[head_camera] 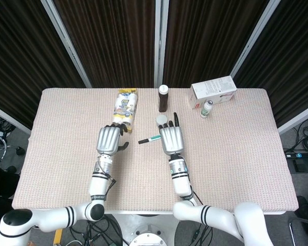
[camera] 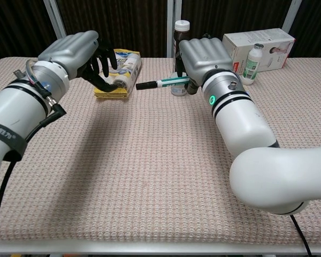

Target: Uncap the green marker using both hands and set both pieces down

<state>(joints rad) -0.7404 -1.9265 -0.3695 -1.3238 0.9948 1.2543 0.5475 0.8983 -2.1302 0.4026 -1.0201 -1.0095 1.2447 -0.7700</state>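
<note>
A desk (head_camera: 236,148) with a woven beige cover stands before dark curtains. The right hand (camera: 203,56) grips the green marker (camera: 163,83) level above it, black cap pointing left. The left hand (camera: 77,53) hovers near, fingers (camera: 104,61) spread and empty. It should close squarely on the cap, then pull straight along the barrel.
</note>
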